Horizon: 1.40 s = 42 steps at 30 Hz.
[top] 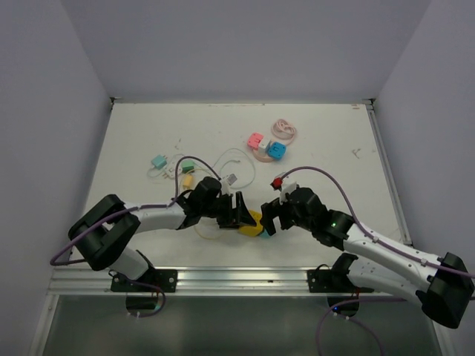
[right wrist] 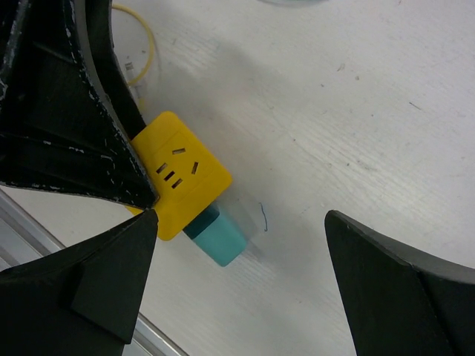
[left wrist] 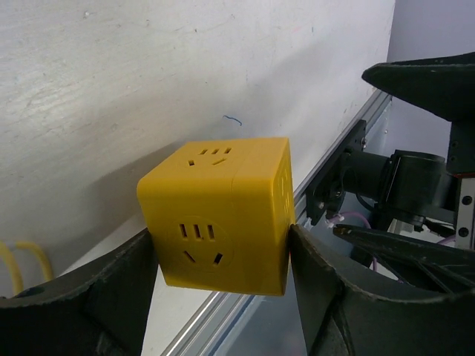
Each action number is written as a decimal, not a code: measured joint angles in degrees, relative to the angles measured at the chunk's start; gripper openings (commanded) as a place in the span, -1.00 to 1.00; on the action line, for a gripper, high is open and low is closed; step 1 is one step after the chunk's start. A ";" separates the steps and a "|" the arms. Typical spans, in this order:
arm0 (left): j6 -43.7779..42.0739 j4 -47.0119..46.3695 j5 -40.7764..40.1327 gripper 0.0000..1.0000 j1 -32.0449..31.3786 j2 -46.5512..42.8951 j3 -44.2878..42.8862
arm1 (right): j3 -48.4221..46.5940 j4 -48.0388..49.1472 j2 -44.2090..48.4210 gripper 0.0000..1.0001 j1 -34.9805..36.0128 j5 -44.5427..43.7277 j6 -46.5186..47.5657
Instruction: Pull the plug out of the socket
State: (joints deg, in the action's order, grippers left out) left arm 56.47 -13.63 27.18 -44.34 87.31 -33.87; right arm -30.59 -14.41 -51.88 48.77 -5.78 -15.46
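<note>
Looks like the reach-for-the-plug stage, not the pull yet. Seeing the yellow socket cube [left wrist: 219, 222] pinched tight between both fingers of the left gripper [left wrist: 220, 236], squeezed on 2 opposite faces, right by the rail [left wrist: 223, 315] at the near table edge. Can't say whether resting on the table [right wrist: 356, 89] or held just above. Found the teal plug [right wrist: 217, 237] seated in 1 face of that cube, poking out toward the right arm's side. Spotted the right gripper [right wrist: 241, 220] spread wide, holding nothing, hanging over the plug without touching on either side, as far as visible.

Next up, guessing: centre those open fingers on the teal body, close firmly on the plug alone and not the cube, then pull straight out along the plug's axis while bracing the cube with the left. Worth watching for slip, given so little teal to grab.

On views: no plug at all from the left wrist, only 2 bare socket faces and the grip. From the right wrist, plug and seating face plain to see, plus a loop of yellow cable [right wrist: 145, 52]. From the top, just both arms meeting nose to nose around the cube, with the plug nearly hidden.
</note>
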 measured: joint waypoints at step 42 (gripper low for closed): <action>-7.63 2.97 9.14 -1.00 17.77 -13.73 1.86 | -6.14 17.62 -22.80 -1.00 -0.31 22.23 10.32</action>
State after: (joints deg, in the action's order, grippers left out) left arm 48.84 -10.66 36.32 -26.57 73.58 -32.01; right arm -36.73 3.20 -74.67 48.47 16.45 -5.15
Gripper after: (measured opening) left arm 0.673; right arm 0.332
